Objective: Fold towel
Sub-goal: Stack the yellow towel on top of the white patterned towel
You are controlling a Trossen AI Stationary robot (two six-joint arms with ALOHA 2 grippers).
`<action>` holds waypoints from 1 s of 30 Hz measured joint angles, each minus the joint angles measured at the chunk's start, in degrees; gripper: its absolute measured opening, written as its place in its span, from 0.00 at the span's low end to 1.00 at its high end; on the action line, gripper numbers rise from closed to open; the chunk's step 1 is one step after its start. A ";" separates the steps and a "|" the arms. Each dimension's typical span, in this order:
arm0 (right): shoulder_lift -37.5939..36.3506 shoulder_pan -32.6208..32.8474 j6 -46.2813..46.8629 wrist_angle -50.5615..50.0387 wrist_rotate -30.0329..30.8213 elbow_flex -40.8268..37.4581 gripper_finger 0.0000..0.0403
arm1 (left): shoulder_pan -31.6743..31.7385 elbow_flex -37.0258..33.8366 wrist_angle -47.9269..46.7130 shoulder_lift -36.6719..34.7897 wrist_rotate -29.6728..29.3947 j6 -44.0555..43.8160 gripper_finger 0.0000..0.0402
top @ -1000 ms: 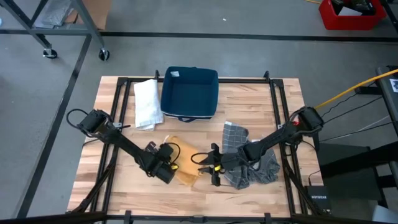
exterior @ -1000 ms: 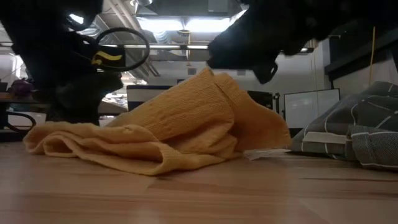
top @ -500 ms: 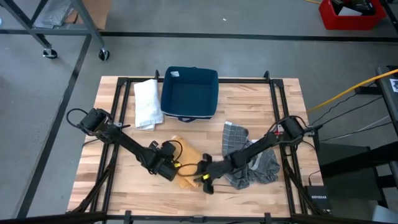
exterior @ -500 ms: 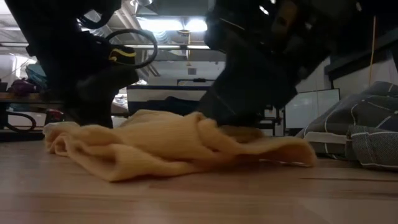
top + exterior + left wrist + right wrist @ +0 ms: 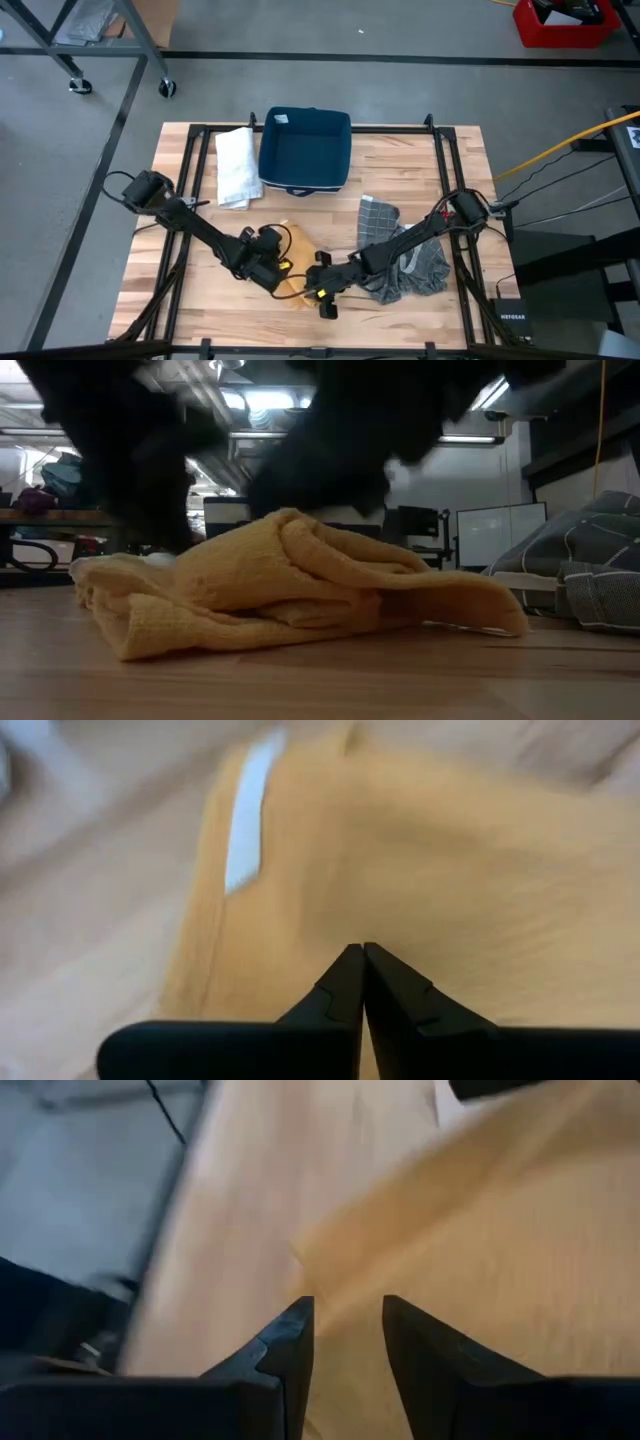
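Two grippers meet over the yellow towel (image 5: 287, 262), which lies crumpled near the front edge of the wooden table (image 5: 180, 225), about at its middle. In the low view the towel (image 5: 290, 592) is a loose heap with several folds, and one flap reaches out flat on the wood toward the grey checked cloth (image 5: 585, 565).

The left gripper (image 5: 268, 277) is low over the towel's left part; in its wrist view the two fingers are pressed together over the yellow fabric (image 5: 420, 870), and no cloth shows between the tips. The right gripper (image 5: 322, 296) is at the towel's front right edge. Its fingers (image 5: 288, 1342) stand apart with a gap between them, above the towel's border (image 5: 480, 1250) and the bare wood.

Behind the right arm lies the grey checked cloth (image 5: 412, 262). Farther back stand a dark blue bin (image 5: 305, 150) and, just beside it on the left, a folded white towel (image 5: 237, 165).
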 joint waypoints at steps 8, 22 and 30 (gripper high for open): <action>-6.85 -0.04 -3.21 1.41 -1.30 0.06 0.31 | -3.86 0.04 0.12 -11.23 -2.34 0.49 0.01; -13.70 -9.12 -2.52 -18.72 -12.09 -0.01 0.31 | -10.96 0.07 0.00 -16.77 23.33 -10.67 0.08; -13.78 -17.46 -2.38 -26.22 -17.17 -0.02 0.31 | -14.03 -0.33 0.31 -14.17 22.86 -36.24 0.11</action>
